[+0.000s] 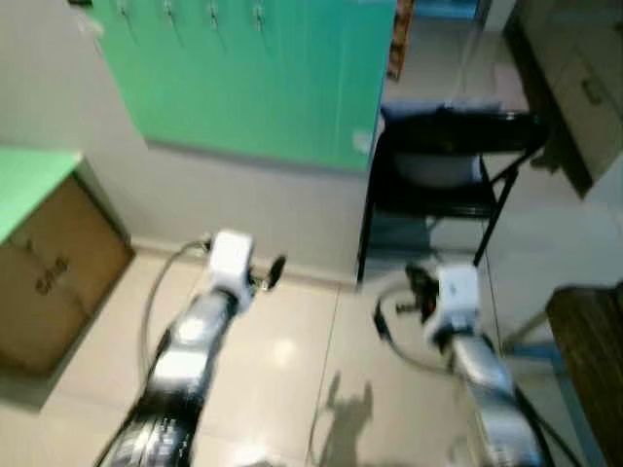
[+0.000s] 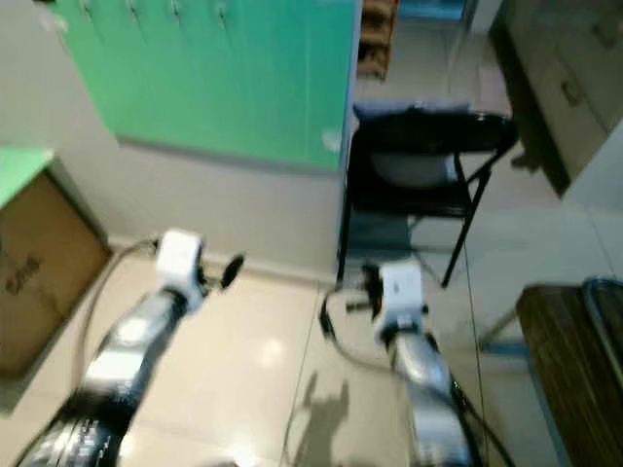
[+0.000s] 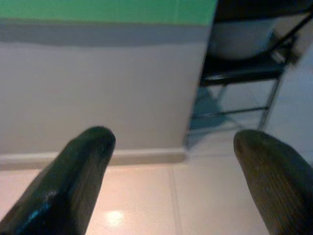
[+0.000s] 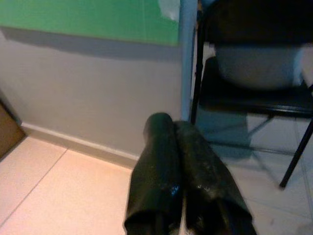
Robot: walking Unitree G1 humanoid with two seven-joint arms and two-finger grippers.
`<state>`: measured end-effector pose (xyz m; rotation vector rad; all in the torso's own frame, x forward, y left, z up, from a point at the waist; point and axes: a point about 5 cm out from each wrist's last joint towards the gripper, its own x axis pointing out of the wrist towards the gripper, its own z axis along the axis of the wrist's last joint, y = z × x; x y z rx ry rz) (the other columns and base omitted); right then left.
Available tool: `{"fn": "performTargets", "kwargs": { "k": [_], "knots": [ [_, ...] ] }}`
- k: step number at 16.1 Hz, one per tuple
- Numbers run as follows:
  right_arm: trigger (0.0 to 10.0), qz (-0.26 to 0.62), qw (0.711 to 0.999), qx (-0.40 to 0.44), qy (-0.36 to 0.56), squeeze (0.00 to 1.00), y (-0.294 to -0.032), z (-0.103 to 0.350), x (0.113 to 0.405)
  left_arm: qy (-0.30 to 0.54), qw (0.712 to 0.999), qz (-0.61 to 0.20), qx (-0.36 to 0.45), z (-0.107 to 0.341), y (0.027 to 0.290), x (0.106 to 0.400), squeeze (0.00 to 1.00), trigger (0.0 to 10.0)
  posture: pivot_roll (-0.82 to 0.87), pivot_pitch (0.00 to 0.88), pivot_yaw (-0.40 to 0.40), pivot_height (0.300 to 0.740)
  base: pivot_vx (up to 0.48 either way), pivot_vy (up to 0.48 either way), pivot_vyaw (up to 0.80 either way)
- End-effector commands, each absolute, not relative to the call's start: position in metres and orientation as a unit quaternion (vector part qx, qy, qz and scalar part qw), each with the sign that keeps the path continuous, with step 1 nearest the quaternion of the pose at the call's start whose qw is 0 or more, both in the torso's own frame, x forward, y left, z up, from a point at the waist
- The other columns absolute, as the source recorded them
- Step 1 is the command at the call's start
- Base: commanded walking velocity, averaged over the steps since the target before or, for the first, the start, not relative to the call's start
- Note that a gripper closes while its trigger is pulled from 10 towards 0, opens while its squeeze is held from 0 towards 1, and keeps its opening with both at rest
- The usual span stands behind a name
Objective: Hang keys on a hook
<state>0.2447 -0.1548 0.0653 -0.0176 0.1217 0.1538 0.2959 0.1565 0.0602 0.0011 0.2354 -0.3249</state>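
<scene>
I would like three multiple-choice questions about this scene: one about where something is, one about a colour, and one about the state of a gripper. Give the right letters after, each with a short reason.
1. Where is the black folding chair?
A. to the right of the green board
B. on top of the cardboard box
C. lying flat on the floor

2. What colour is the board that carries the hooks?
A. red
B. green
C. yellow

3. How do the fingers of the left gripper stand?
A. pressed together
B. closed on a set of keys
C. wide apart

Answers:
1 A: the chair stands upright just past the board's right edge.
2 B: the panel on the wall is plainly green.
3 C: the left wrist view shows bare floor and wall between its two fingers.
</scene>
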Motion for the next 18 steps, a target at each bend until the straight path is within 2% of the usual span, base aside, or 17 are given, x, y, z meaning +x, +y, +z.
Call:
{"fn": "performTargets", "kwargs": {
  "k": [1,2,3,8,10,11,13,15,18],
  "knots": [
    [10.0,0.076,0.997,-0.009,0.02,0.0,-0.155,0.084,0.237,0.091,0.979,-0.182,-0.035,0.079,0.165,0.289,0.0,10.0,-0.09,0.0,0.046,0.74,0.0,0.0,0.0],
    [10.0,0.058,0.998,-0.005,0.0,0.0,-0.156,0.089,0.218,0.066,0.978,-0.193,-0.033,0.091,0.168,0.272,0.0,10.0,-0.1,0.0,0.048,0.74,0.0,0.0,0.0],
    [10.0,0.041,0.999,0.017,0.021,0.0,-0.157,0.083,0.211,0.052,0.977,-0.206,-0.011,0.095,0.161,0.264,0.0,10.0,-0.1,0.0,0.047,0.74,0.0,0.0,0.0],
    [10.0,0.027,0.999,0.005,0.033,0.0,-0.162,0.092,0.22,0.086,0.977,-0.197,-0.002,0.086,0.156,0.269,0.0,10.0,-0.12,0.0,0.053,0.74,0.0,0.0,0.0],
    [10.0,-0.031,0.997,0.046,0.06,0.0,-0.18,0.081,0.226,0.093,0.978,-0.188,0.0,0.084,0.158,0.272,0.0,10.0,-0.12,0.0,0.052,0.74,0.0,0.309,0.0],
    [10.0,-0.024,0.996,0.043,0.071,1.0,-0.18,0.076,0.227,0.093,0.978,-0.187,-0.002,0.083,0.158,0.273,0.0,10.0,-0.12,0.0,0.052,0.74,0.0,0.289,0.0],
    [10.0,-0.024,0.995,0.046,0.086,1.0,-0.182,0.07,0.229,0.089,0.978,-0.187,-0.001,0.086,0.159,0.276,0.0,10.0,-0.12,0.0,0.052,0.74,0.0,0.478,0.0],
    [10.0,-0.019,0.994,0.047,0.092,1.0,-0.181,0.065,0.231,0.095,0.978,-0.182,-0.035,0.089,0.16,0.281,0.0,10.0,-0.11,0.0,0.054,0.74,0.0,0.48,0.0],
    [10.0,-0.007,0.995,0.033,0.094,1.0,-0.181,0.059,0.234,0.086,0.978,-0.19,-0.024,0.093,0.162,0.286,0.0,10.0,-0.11,0.0,0.053,0.74,0.0,0.48,0.0]
  ]
}}
